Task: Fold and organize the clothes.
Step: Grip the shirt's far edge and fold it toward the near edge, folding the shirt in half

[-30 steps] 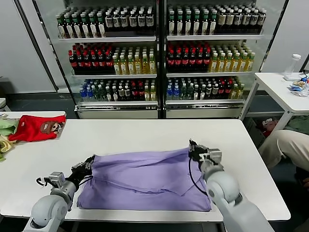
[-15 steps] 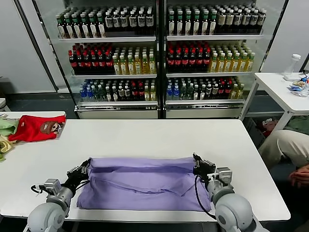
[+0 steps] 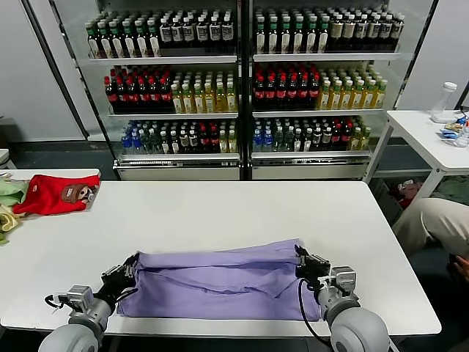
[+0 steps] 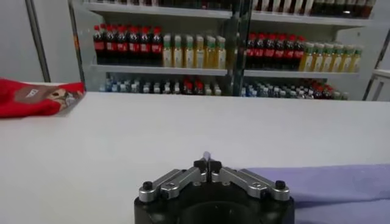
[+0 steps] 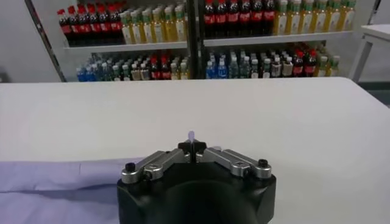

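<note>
Head view: the lavender T-shirt is found near the front edge of the white table, already doubled into a band. The left gripper is clamped on its left end, the right gripper on its right end. Further folds are judged outstanding. The long axis is laid left to right; neck direction cannot be told.
</note>
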